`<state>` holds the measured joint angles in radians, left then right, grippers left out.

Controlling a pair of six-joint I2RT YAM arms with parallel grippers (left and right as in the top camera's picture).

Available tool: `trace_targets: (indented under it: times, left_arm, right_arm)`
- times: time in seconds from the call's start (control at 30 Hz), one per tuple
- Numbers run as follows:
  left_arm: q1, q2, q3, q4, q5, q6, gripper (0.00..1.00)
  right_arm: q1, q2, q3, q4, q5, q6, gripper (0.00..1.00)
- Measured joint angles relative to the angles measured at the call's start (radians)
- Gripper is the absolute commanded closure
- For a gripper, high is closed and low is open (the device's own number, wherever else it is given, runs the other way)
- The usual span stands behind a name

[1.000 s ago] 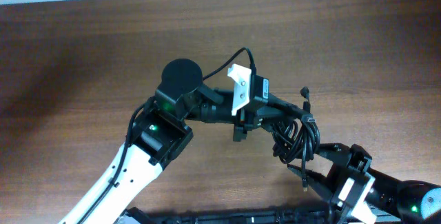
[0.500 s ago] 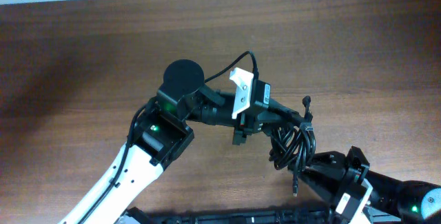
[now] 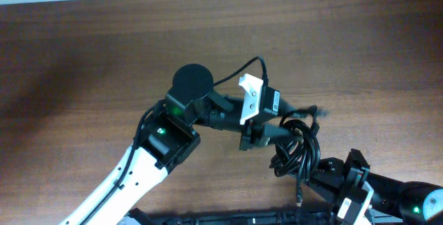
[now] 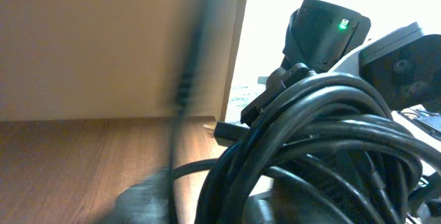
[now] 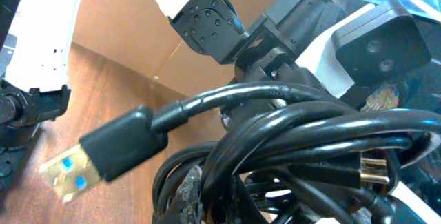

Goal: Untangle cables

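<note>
Where the right arm reached in from the near edge, its pincer (image 3: 311, 178) was clamped on the lower end of the cables (image 3: 299, 149), a knot of thin black loops sitting between the two arms. Through the right wrist camera we saw a USB plug (image 5: 114, 151) with a blue insert jutting left out of the bundle, and a gold-tipped connector (image 5: 372, 171) low on its right side. Just beyond the knot, the left pincer (image 3: 280, 129) pressed against its upper side; the jaws were opening, about halfway apart. Farther back, one loose cord end (image 3: 318, 111) showed blurred, and the brown wooden surface (image 3: 104, 52) stretched away.
</note>
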<state>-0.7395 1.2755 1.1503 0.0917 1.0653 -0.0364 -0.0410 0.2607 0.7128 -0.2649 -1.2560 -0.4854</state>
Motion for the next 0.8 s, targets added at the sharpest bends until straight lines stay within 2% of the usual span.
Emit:
trace_targets:
  times: [0.1, 0.2, 0.53, 0.8]
  left_arm:
    - [0.0, 0.0, 0.0, -0.002, -0.019, -0.001, 0.01]
    - [0.0, 0.0, 0.0, -0.017, -0.074, -0.001, 0.01]
    - [0.0, 0.001, 0.004, -0.198, -0.449, 0.008, 0.01]
    - [0.0, -0.027, 0.004, -0.23, -0.571, 0.074, 0.01]
  right_arm:
    - [0.0, 0.0, 0.0, 0.0, 0.002, 0.021, 0.96]
    - [0.0, 0.0, 0.0, 0.0, 0.06, 0.108, 0.96]
    - [0.001, 0.0, 0.0, -0.06, 0.457, 0.47, 0.96]
    - [0.001, 0.0, 0.0, -0.069, 0.577, 0.537, 0.96]
